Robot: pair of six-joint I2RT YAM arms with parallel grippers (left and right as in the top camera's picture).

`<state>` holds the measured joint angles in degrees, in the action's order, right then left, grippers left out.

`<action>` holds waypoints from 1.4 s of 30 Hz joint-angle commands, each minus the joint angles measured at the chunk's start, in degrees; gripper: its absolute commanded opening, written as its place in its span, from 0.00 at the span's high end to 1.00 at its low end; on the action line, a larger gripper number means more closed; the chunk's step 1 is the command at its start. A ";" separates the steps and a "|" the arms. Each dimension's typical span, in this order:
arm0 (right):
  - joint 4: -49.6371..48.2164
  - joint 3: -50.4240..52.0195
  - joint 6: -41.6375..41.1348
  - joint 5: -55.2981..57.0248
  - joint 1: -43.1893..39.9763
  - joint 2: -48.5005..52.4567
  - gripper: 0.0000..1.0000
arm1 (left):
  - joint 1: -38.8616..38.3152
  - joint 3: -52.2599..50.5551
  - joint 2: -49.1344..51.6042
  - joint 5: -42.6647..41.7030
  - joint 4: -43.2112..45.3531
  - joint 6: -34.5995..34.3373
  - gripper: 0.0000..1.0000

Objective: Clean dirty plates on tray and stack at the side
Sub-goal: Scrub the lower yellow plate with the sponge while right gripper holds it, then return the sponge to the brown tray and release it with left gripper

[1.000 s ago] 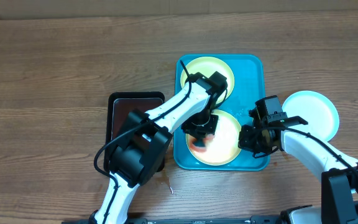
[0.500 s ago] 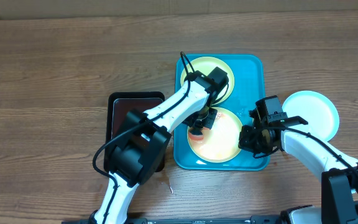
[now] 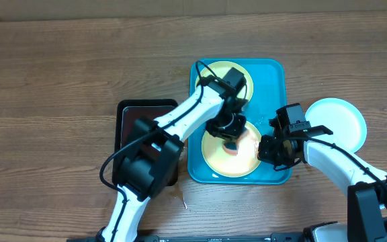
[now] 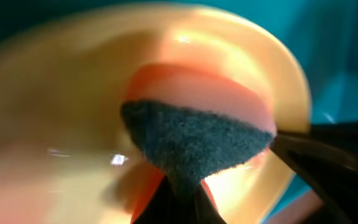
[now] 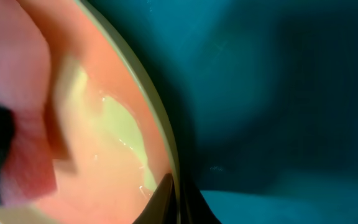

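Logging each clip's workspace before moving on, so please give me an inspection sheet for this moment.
Surface: wooden table.
Job's things: blue tray holds two plates. The far plate is partly under the left arm and the near plate is smeared red-orange. The third plate sits on the table right of the tray, no smears seen.
Clutter: dark brown tray left of the blue tray; small scrap near the front.
Grippers: left gripper shut on a dark sponge over the near plate; right gripper pinching that plate's rim.
Cables: black cable loops over the far plate.
Surroundings: nothing seen.
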<state>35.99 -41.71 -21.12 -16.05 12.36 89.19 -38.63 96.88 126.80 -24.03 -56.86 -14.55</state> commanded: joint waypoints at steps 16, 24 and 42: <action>0.39 1.14 0.98 3.08 -0.11 0.52 0.96 | -2.93 -0.44 1.36 29.16 -11.17 -2.45 0.96; 0.31 1.14 0.96 3.08 -0.11 0.52 0.96 | -0.63 -0.13 0.59 31.93 -12.15 -11.21 0.96; 0.31 1.14 0.96 3.08 -0.11 0.52 0.96 | 16.04 -0.11 -27.56 29.64 -20.90 -7.28 0.96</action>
<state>35.90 -41.71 -20.99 -16.05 12.36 89.19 -27.31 96.82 100.55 -1.48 -75.35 -22.35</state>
